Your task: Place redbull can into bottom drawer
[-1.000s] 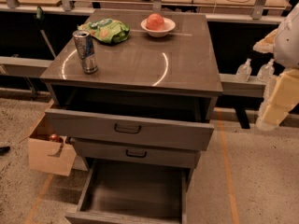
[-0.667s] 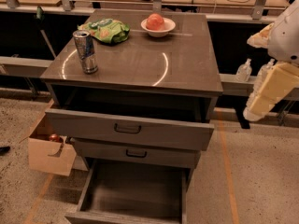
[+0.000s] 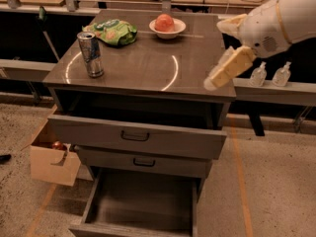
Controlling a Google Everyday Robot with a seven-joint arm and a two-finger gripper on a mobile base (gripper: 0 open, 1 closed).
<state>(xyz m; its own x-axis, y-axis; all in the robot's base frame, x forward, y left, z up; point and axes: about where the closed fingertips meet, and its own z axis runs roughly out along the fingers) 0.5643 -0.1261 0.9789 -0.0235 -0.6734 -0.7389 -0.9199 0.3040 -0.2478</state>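
Note:
The redbull can [image 3: 91, 54] stands upright on the left side of the grey-brown cabinet top [image 3: 143, 63]. The bottom drawer [image 3: 143, 201] is pulled far out, and its dark inner floor shows with nothing on it. My gripper [image 3: 226, 69], on a white arm coming in from the upper right, hangs over the cabinet top's right edge. It is far to the right of the can and holds nothing that I can see.
A green snack bag [image 3: 111, 31] and a white bowl holding a red fruit [image 3: 167, 24] sit at the back of the top. The top drawer [image 3: 138, 135] is partly out, the middle drawer [image 3: 143, 163] slightly. A cardboard box [image 3: 52, 157] stands left; two small bottles [image 3: 269, 74] right.
My arm and gripper have moved left, from beside the cabinet to over its right edge. The can and drawers have not moved.

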